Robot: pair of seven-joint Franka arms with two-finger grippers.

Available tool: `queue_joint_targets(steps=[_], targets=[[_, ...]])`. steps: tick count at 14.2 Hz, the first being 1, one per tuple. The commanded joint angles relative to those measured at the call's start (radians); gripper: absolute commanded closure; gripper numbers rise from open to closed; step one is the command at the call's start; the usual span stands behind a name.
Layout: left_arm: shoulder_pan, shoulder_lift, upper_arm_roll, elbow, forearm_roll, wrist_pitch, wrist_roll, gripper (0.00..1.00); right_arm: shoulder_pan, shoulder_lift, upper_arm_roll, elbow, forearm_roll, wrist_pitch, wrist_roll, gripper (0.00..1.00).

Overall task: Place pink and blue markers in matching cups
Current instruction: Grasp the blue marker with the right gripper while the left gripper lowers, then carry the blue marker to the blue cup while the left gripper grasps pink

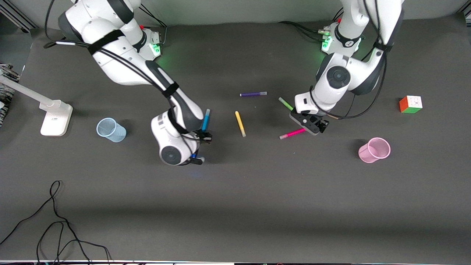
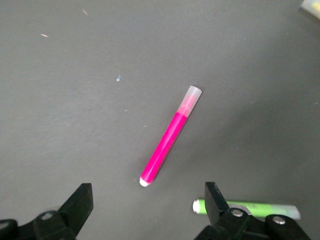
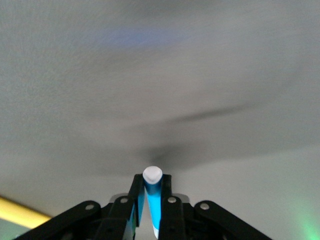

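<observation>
Dark grey tabletop (image 1: 235,206) fills the front view, with 2 white arms coming from the top. The right pincer (image 1: 204,138) is closed on the blue marker (image 1: 206,120), which lies nearly level in it, over bare tabletop. The blue cup (image 1: 111,130) stands toward the right arm's end, well apart from this pincer, so I judge the carry must go that way. The left pincer (image 1: 312,127) hangs well above 1 end of the pink marker (image 1: 292,133), which lies flat. The pink cup (image 1: 374,149) stands nearer to the camera, toward the left arm's end. A yellow pen (image 1: 240,123), a purple pen (image 1: 253,94), a green pen (image 1: 286,103) and a colour cube (image 1: 411,104) are also there. No writing can be read.

From the left wrist view, the 2 fingers (image 2: 80,205) are wide open and hold nothing. The pink marker (image 2: 170,137) lies between their lines, its long axis pointing away from the pincer, not across the gap; the green pen (image 2: 250,207) is just beside 1 finger.

From the right wrist view, the fingers (image 3: 167,200) pinch the blue marker (image 3: 153,197), its pale end showing.
</observation>
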State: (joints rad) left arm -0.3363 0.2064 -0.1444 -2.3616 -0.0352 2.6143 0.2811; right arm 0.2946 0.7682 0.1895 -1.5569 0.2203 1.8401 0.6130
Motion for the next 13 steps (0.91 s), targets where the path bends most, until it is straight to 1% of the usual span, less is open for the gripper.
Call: queue_joint_targets(steps=[1, 2, 3, 4, 5, 6, 7, 8, 10, 12, 13], targets=[[-0.024, 0.063, 0.011, 0.005, 0.041, 0.041, 0.013, 0.01, -0.080, -0.201, -0.015, -0.023, -0.024, -0.114, 0.002, 1.00], [-0.021, 0.082, 0.011, 0.005, 0.055, 0.065, 0.013, 0.01, -0.086, -0.260, -0.042, -0.031, -0.044, -0.122, -0.015, 1.00], [-0.021, 0.100, 0.012, 0.007, 0.055, 0.076, 0.013, 0.01, -0.083, -0.318, -0.068, -0.047, -0.088, -0.122, -0.041, 1.00], [-0.020, 0.116, 0.014, 0.007, 0.058, 0.093, 0.013, 0.01, -0.081, -0.376, -0.079, -0.083, -0.193, -0.107, -0.054, 1.00], [-0.020, 0.131, 0.016, 0.008, 0.058, 0.102, 0.015, 0.01, -0.087, -0.439, -0.084, -0.138, -0.288, -0.061, -0.070, 1.00], [-0.018, 0.148, 0.019, 0.015, 0.067, 0.102, 0.018, 0.01, -0.092, -0.502, -0.122, -0.200, -0.300, -0.003, -0.109, 1.00], [-0.018, 0.159, 0.020, 0.021, 0.075, 0.104, 0.018, 0.01, -0.089, -0.554, -0.178, -0.254, -0.308, 0.040, -0.184, 1.00], [-0.017, 0.165, 0.020, 0.024, 0.075, 0.104, 0.018, 0.01, -0.088, -0.604, -0.214, -0.311, -0.314, 0.077, -0.287, 1.00], [-0.006, 0.175, 0.023, 0.028, 0.077, 0.104, 0.018, 0.05, -0.088, -0.703, -0.313, -0.444, -0.315, 0.187, -0.459, 1.00], [-0.007, 0.188, 0.023, 0.041, 0.077, 0.104, 0.018, 0.18, -0.088, -0.791, -0.364, -0.599, -0.317, 0.315, -0.556, 1.00], [-0.007, 0.188, 0.023, 0.044, 0.077, 0.104, 0.016, 0.28, -0.086, -0.825, -0.387, -0.674, -0.323, 0.390, -0.577, 1.00]])
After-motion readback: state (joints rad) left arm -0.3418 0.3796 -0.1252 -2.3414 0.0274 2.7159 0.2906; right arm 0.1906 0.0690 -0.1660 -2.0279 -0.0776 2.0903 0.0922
